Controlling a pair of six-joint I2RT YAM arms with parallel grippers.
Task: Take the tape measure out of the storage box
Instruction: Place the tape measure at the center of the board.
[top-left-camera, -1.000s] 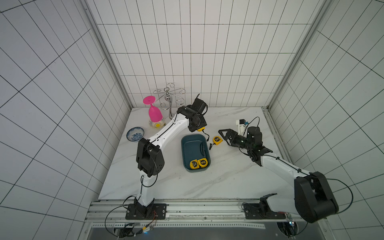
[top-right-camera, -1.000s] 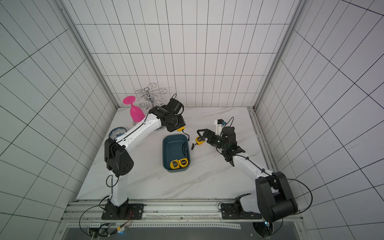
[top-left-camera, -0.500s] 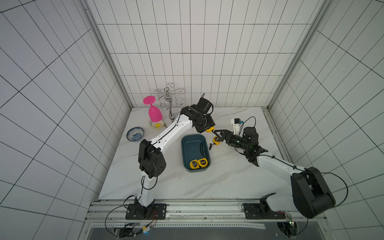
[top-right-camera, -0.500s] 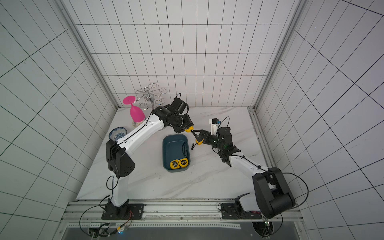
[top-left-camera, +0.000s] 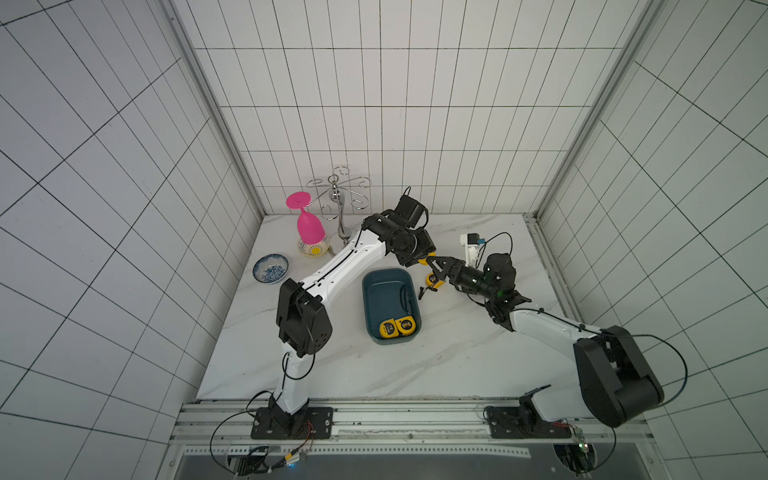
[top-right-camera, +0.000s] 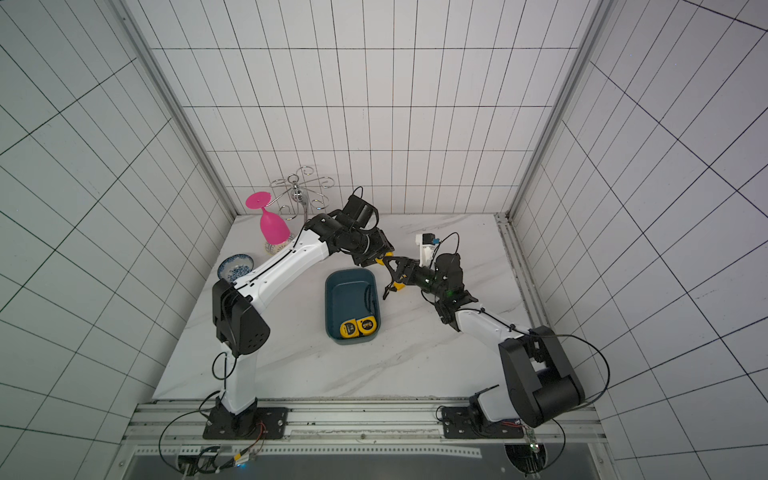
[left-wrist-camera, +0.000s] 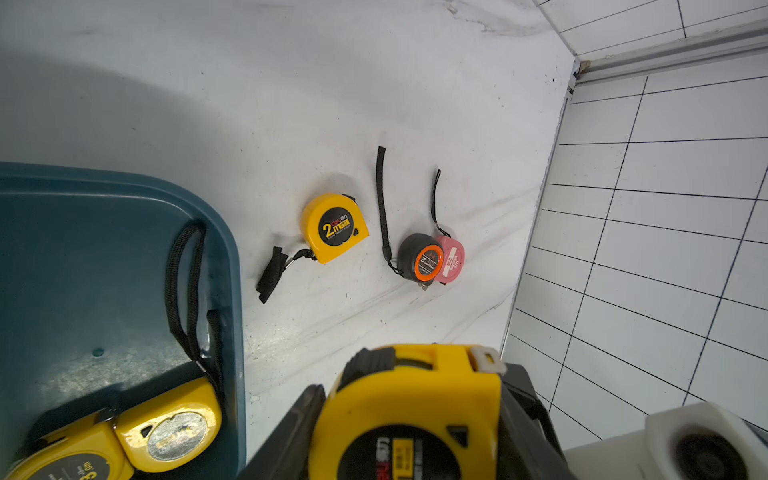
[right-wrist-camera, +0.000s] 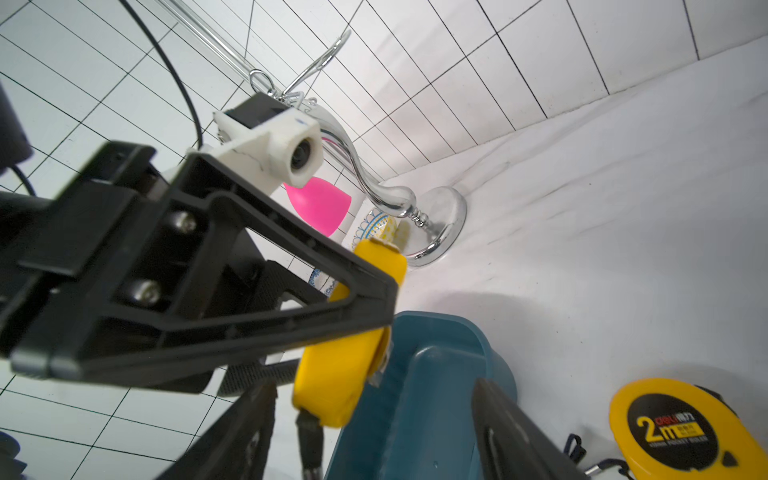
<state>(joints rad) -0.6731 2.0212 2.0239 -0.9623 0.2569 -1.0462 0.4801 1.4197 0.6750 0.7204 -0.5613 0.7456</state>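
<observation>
**Setting.** White-tiled booth with a marble bench (top-left-camera: 457, 353).

**Top views.**
- The storage box (top-left-camera: 386, 291) sits mid-bench, with two yellow tape measures (top-left-camera: 397, 327) at its near end.
- The left gripper (top-left-camera: 422, 260), just off the box's far right corner, is clamped on the held tape measure (top-left-camera: 428, 258).
- Change: within the last second this arm swung right, off the box. The right gripper (top-right-camera: 395, 272) advanced to meet it, narrowing from full spread.
- Judged: the item is clear of the box and a hand-over is under way.

**Left wrist.**
- The held tape measure (left-wrist-camera: 409, 411) fills the foreground.
- On the bench beyond, to the right of the box, lies a 2 m tape measure (left-wrist-camera: 334, 226).
- A black-and-orange tape measure (left-wrist-camera: 419, 257) lies there too, touching a pink tape measure (left-wrist-camera: 451, 259).

**Right wrist.**
- The right gripper's fingers (right-wrist-camera: 511, 432) stand partly spread either side of the held tape measure (right-wrist-camera: 340, 374), with no contact visible.
- The left gripper's finger (right-wrist-camera: 270, 299) presses its face.
</observation>
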